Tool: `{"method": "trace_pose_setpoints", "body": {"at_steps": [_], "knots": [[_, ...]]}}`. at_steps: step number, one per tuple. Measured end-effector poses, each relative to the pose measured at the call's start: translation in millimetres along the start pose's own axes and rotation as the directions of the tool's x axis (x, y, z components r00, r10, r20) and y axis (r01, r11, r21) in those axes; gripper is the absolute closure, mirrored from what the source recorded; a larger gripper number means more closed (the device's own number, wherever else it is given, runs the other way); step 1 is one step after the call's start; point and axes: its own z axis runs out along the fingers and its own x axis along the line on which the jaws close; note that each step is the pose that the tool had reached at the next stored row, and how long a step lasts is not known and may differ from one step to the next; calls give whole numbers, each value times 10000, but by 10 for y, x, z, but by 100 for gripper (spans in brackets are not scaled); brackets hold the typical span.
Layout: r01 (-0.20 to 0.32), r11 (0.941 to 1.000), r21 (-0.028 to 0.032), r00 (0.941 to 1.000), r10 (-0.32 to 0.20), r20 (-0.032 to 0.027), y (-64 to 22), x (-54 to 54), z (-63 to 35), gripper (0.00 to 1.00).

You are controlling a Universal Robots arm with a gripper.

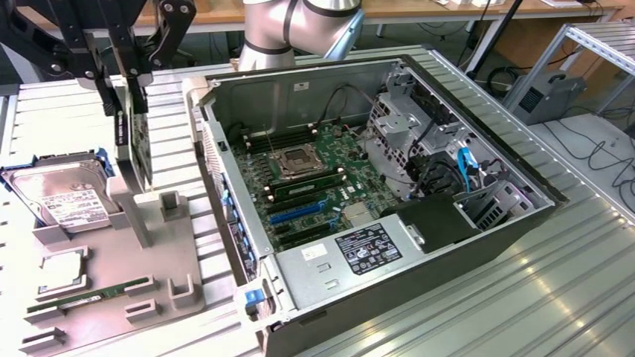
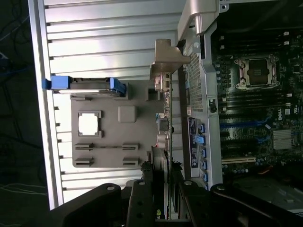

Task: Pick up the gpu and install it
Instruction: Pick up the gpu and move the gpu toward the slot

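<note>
My exterior camera sits high and fairly near, angled down over the open computer case (image 1: 288, 93) and grey holder (image 1: 149, 260). My wrist camera looks straight down past the gripper (image 2: 163, 189). Both views share the holder and motherboard (image 1: 347, 178).

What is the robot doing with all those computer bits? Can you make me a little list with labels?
gripper: shut on the gpu, holding its top edge
gpu: upright on edge, over the grey tray
grey tray: beside the computer case, on the exterior view's left
hard drive: on the tray, with blue edging
RAM stick: lying flat on the tray
computer case: open, green motherboard showing
job so far: gpu is picked, not in the case yet
</note>
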Motion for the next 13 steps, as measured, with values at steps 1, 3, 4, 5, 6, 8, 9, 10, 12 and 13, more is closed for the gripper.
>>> {"method": "trace_pose_setpoints", "body": {"at_steps": [1,3,4,5,6,8,9,10,12,13], "knots": [[0,10000,0,10000,0,0,0,0,-8,74],[0,10000,-1,10000,0,1,1,0,-14,74],[0,10000,-1,10000,0,1,1,0,-14,74],[0,10000,-1,10000,0,1,1,0,-14,74],[0,10000,-1,10000,0,0,1,0,-14,74],[0,10000,0,10000,0,0,1,0,-15,74],[0,10000,0,10000,0,0,1,0,-14,74],[0,10000,2,10000,0,0,0,0,-13,74],[0,10000,4,10000,0,0,1,-5,-8,74],[1,10000,6,10000,-1,-1,1,-11,-6,74]]}}
